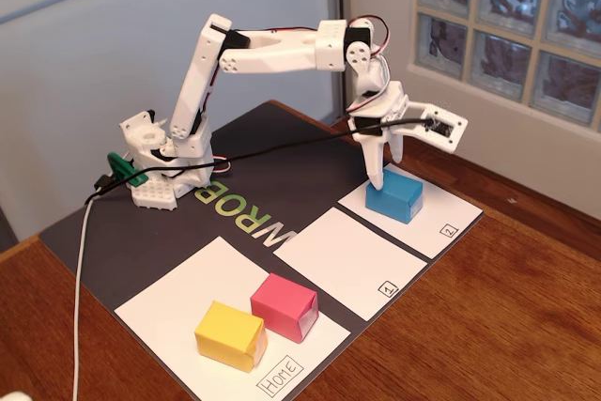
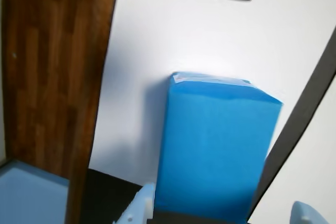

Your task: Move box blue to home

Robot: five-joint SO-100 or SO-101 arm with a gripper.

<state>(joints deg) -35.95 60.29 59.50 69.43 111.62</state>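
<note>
The blue box (image 1: 394, 196) lies on the small white sheet marked "2" (image 1: 449, 213) at the right of the mat. My white gripper (image 1: 387, 168) hangs just above the box's far end, open, with one long fingertip down beside the box. In the wrist view the blue box (image 2: 215, 150) fills the middle and sits between my two fingertips (image 2: 140, 208); the gripper (image 2: 226, 214) is open around it and not closed on it. The home sheet (image 1: 174, 302), the largest white sheet with the "Home" label (image 1: 281, 375), is at the front left.
A yellow block (image 1: 230, 333) and a pink block (image 1: 284, 307) sit on the home sheet. The sheet marked "1" (image 1: 343, 260) lies between home and sheet "2". A black cable (image 1: 272, 149) runs from the wrist to the arm base (image 1: 169, 171). The wooden table's edge is near.
</note>
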